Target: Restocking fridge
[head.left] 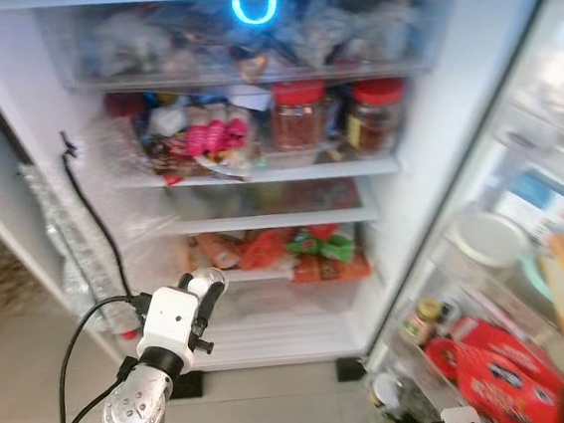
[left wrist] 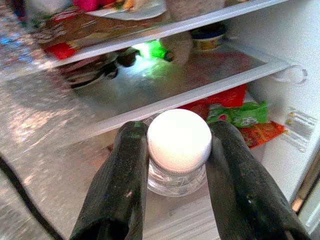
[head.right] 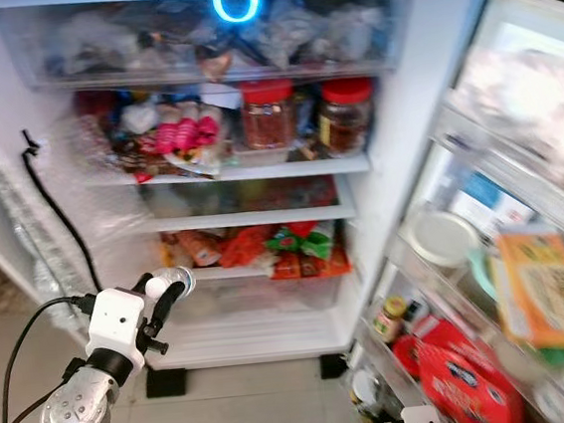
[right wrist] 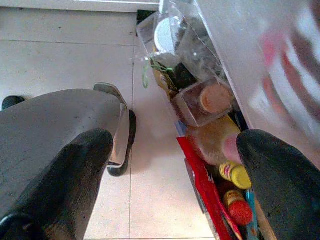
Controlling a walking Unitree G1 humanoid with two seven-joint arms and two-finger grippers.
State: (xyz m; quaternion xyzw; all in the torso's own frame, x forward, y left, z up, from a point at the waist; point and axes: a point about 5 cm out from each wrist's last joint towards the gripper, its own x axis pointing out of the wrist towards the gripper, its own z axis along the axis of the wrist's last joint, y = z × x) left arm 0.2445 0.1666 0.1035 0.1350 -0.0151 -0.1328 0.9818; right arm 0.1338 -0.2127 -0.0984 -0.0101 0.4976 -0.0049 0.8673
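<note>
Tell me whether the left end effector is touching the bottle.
Touching. The left wrist view shows both black fingers of the left end effector pressed against the neck of the white-capped bottle, with no gap on either side.

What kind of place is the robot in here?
Probably a home kitchen, before an open fridge: red-lidded jars on a shelf, a stocked door rack, tiled floor. The left gripper holds a white-capped bottle.

Left arm raised at the scene's near left, wrist angled up and right, left gripper [head.left: 205, 284] clamped on a bottle [left wrist: 179, 150]. Right gripper [right wrist: 170, 180] hangs low, fingers [right wrist: 75, 170] spread apart, holding nothing.
</note>
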